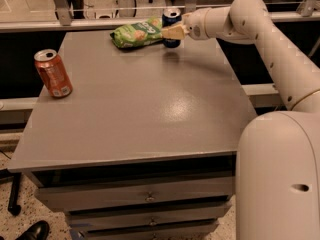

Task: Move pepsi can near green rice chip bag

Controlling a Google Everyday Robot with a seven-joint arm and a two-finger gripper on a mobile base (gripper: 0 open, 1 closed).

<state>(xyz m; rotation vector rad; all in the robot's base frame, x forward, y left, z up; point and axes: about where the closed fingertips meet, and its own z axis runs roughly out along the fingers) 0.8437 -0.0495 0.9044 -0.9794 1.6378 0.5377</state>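
The pepsi can (171, 17), dark blue with a silver top, stands upright at the far edge of the table, right beside the right end of the green rice chip bag (136, 33). My gripper (173, 32) reaches in from the right and is shut on the can's middle, its tan fingers (176, 32) crossing the can's front. The can's base is at or just above the table top. The bag lies flat, light green and crinkled.
An orange soda can (52, 73) stands near the left edge of the grey table (145, 109). My arm (270, 39) spans the table's right side. A rail and a chair base lie behind the table. Drawers sit below the front edge.
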